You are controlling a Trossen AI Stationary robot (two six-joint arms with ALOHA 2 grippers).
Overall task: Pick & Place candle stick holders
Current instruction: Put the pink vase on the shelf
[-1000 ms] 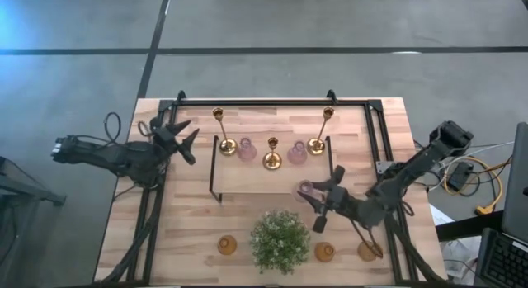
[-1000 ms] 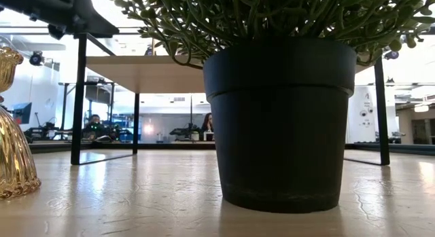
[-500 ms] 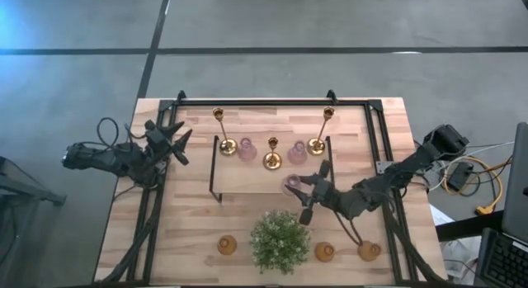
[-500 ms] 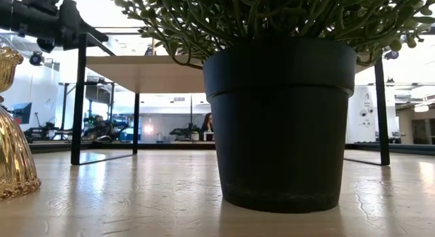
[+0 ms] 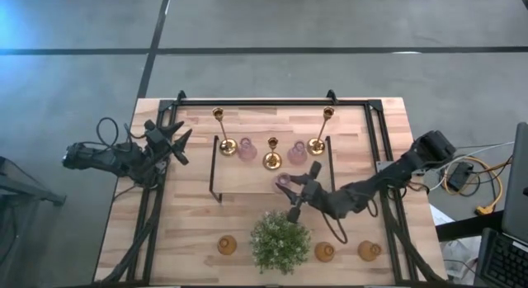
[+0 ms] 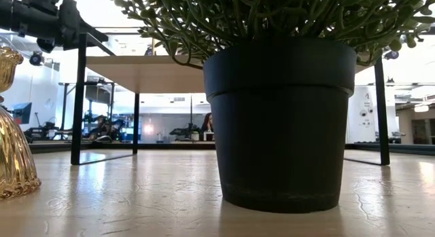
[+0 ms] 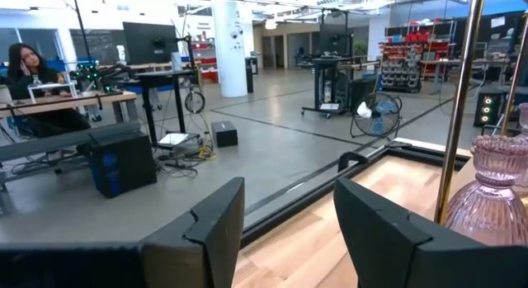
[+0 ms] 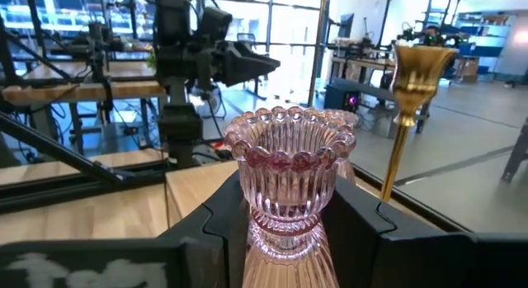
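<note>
One pink holder (image 8: 285, 181) clamped in right gripper (image 5: 294, 193) over the shelf (image 5: 247, 182), just beyond the plant (image 5: 280, 241); next: lower and release; left gripper (image 5: 173, 142) idle, open, far left of plant.

No readable text, no labels, no brands, no numbers anywhere

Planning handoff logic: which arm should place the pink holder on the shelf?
Right. The right gripper already grips the pink holder over the raised shelf; the left gripper sits empty at the table's left edge.
</note>
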